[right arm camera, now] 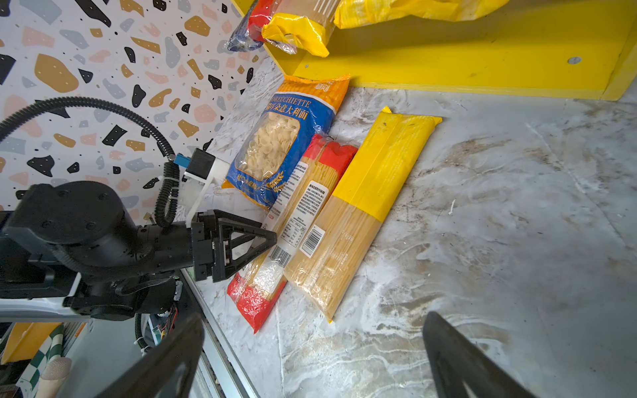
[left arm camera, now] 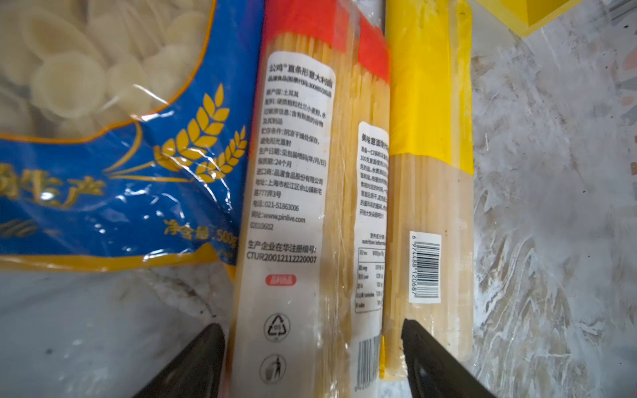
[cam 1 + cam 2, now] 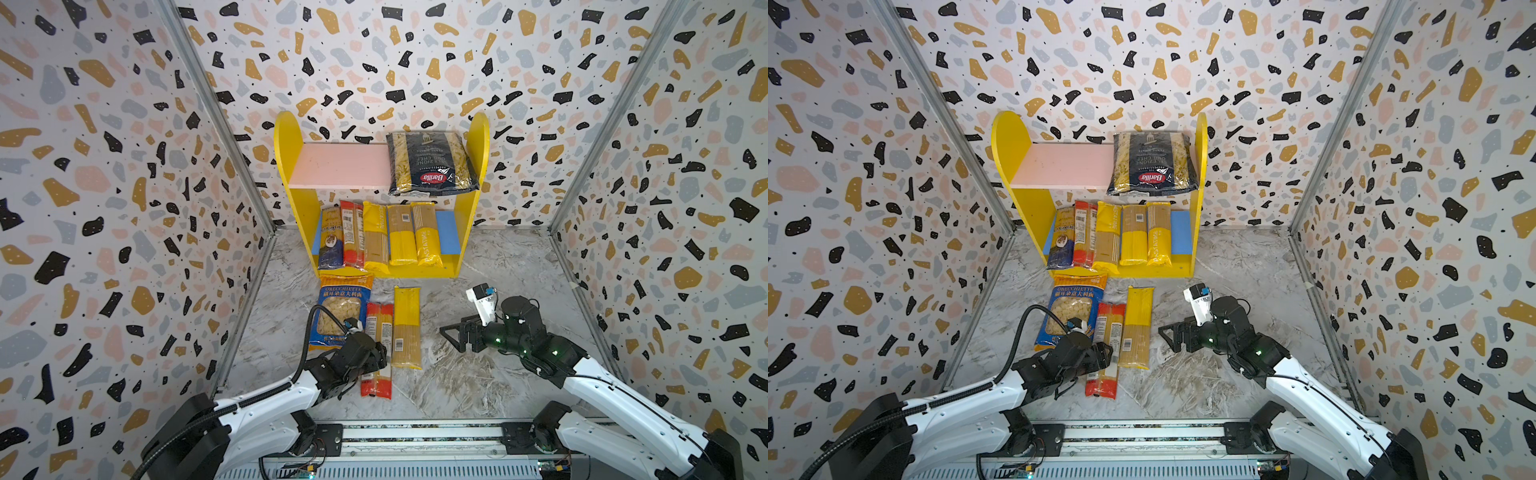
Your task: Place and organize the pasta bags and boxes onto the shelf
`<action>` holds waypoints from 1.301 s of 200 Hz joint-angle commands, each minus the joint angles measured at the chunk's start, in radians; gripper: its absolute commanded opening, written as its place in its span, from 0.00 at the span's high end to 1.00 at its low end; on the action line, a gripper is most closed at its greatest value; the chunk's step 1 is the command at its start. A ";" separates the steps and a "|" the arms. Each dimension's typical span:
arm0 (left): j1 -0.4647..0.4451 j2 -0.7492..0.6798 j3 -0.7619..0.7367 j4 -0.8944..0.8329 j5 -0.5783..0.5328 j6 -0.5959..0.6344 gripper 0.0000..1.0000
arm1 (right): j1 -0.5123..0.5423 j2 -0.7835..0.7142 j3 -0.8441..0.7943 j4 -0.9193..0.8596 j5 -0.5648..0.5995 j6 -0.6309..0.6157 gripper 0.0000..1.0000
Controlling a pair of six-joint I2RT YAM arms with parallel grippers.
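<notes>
Left gripper (image 2: 313, 358): jaws standing open, straddling the long red-ended clear plastic spaghetti pack (image 3: 379, 324). Right gripper (image 3: 449, 334): jaws gaping wide, hovering over grey marbled tabletop (image 3: 478, 374), right.

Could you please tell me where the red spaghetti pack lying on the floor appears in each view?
In a top view: the red spaghetti pack lies on the floor, lower middle.
In a top view: same place, slightly further left.
Left wrist: fills the centre, seen close.
Right wrist: near the centre, lying diagonally.
Shared landmark: the Orecchiette bag alongside it.
</notes>
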 commanded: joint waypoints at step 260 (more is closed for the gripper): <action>0.204 -0.233 0.194 -0.327 -0.138 0.194 0.02 | 0.035 0.113 0.050 0.064 -0.023 -0.006 0.01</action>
